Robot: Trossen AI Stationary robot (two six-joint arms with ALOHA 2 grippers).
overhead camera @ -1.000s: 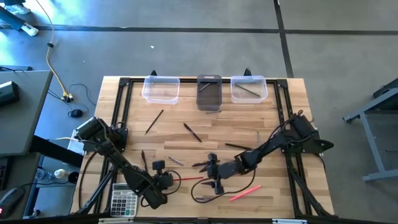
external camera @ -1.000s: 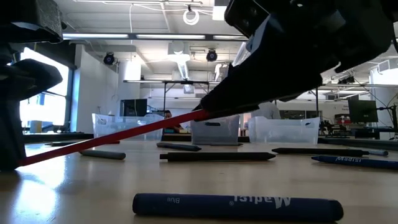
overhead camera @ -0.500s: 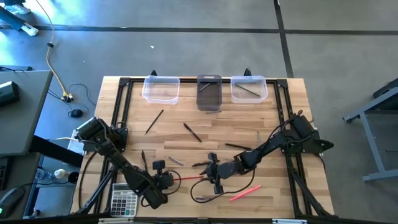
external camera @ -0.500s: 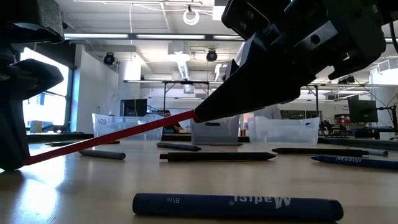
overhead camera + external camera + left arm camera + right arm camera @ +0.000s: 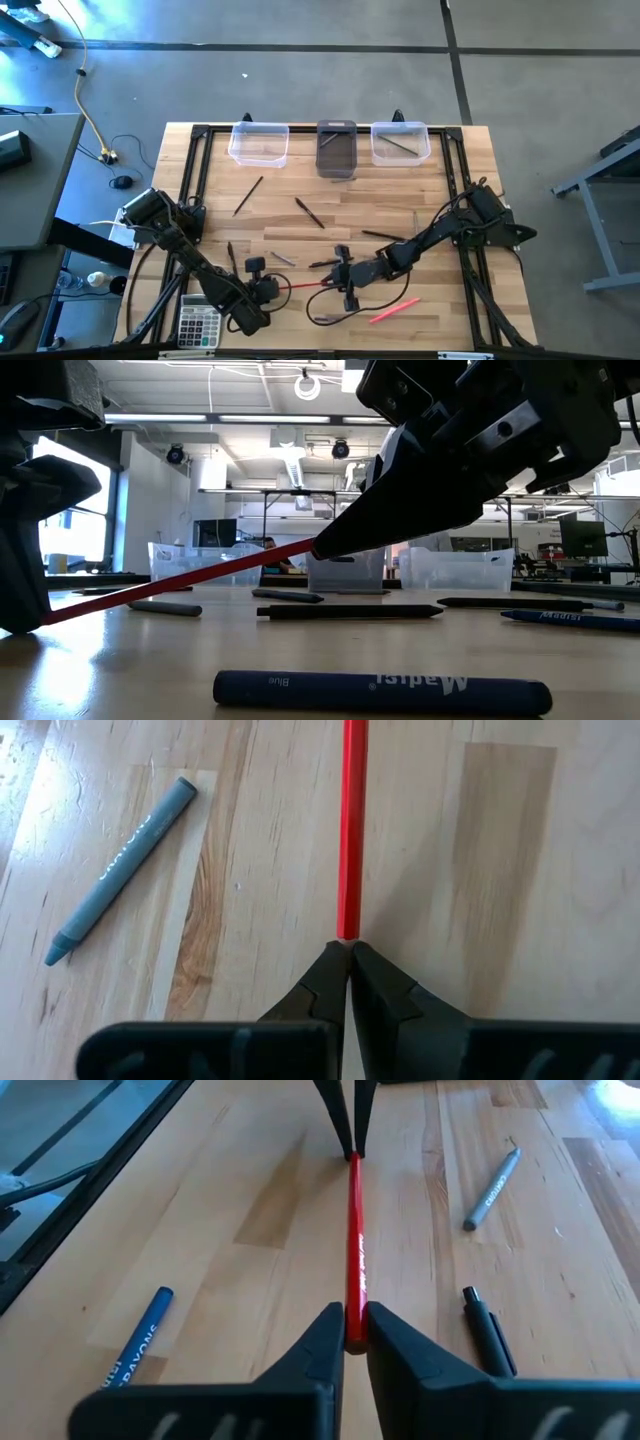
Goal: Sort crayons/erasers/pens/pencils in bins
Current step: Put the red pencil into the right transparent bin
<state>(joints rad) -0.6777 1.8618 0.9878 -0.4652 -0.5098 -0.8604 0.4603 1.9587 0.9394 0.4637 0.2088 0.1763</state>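
Starting at the table's (image 5: 440, 200) near edge: passing a calculator (image 5: 198, 325) at the left corner, a blue crayon (image 5: 380, 690) lying flat and a pink stick (image 5: 393, 311) lying loose, all untouched.

Just beyond, sharing one red pencil (image 5: 305, 285) between both arms. Pinching its one end with the left gripper (image 5: 272, 288), fingers pressed together on the tip. Clamping its other end with the right gripper (image 5: 340, 283), both fingers pressing on the shaft, with the left arm's tips facing along the pencil's length. Holding the pencil slanted, one end low near the wood, the other raised, as the low view shows. Reading this as a handover from left to right, with neither side letting go yet.

Beside the pencil, leaving a grey crayon (image 5: 120, 870) and a black pen (image 5: 490, 1330) flat on the wood.

Farther out, across the middle of the table, leaving several dark sticks (image 5: 309, 213) scattered and well apart from one another.

At the far edge, keeping three bins (image 5: 258, 144) in a row, two clear with a smoky one between. Showing one dark stick (image 5: 400, 146) in the right clear bin; not telling what the other two hold.

Judging the sort as barely begun: perhaps one piece binned, one in the air, about ten waiting on the wood.
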